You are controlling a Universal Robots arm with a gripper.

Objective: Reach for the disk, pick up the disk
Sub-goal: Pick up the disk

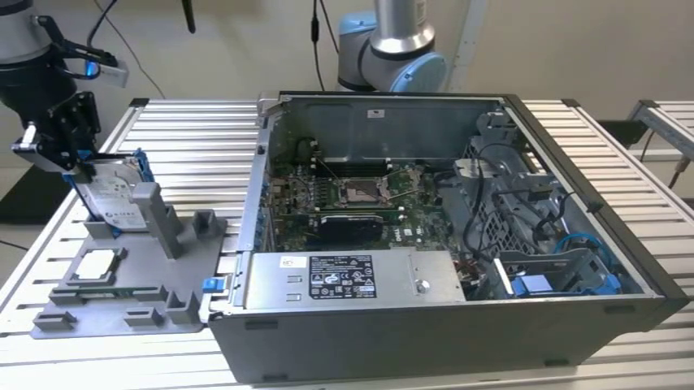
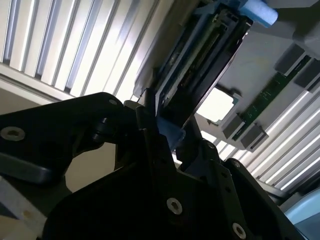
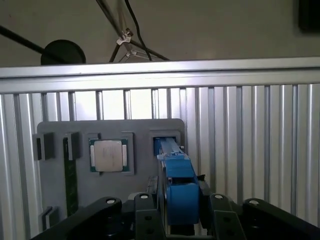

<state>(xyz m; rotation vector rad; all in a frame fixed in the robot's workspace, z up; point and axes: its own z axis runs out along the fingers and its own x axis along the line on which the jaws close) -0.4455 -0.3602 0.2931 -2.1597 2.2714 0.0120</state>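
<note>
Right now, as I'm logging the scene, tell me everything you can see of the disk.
The disk is a flat, silver-grey, metal-looking drive with a white printed label, edged by a bright blue plastic frame. It stands on edge, roughly upright, in a slot of the grey holder at the exterior view's left, beside the computer case. The hand straddles its upper edge, one finger on each side of the blue frame.

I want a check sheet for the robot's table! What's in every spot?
Surface: slatted metal table with a grey holder tray on it.
Job's things: disk stands upright in a tray slot.
Clutter: CPU chip in the tray; open computer case beside it.
Grippers: gripper at the disk's top edge.
Cables: black cables hang behind the case; blue cable inside it.
Surroundings: pale wall; another slatted table at the exterior view's right.
</note>
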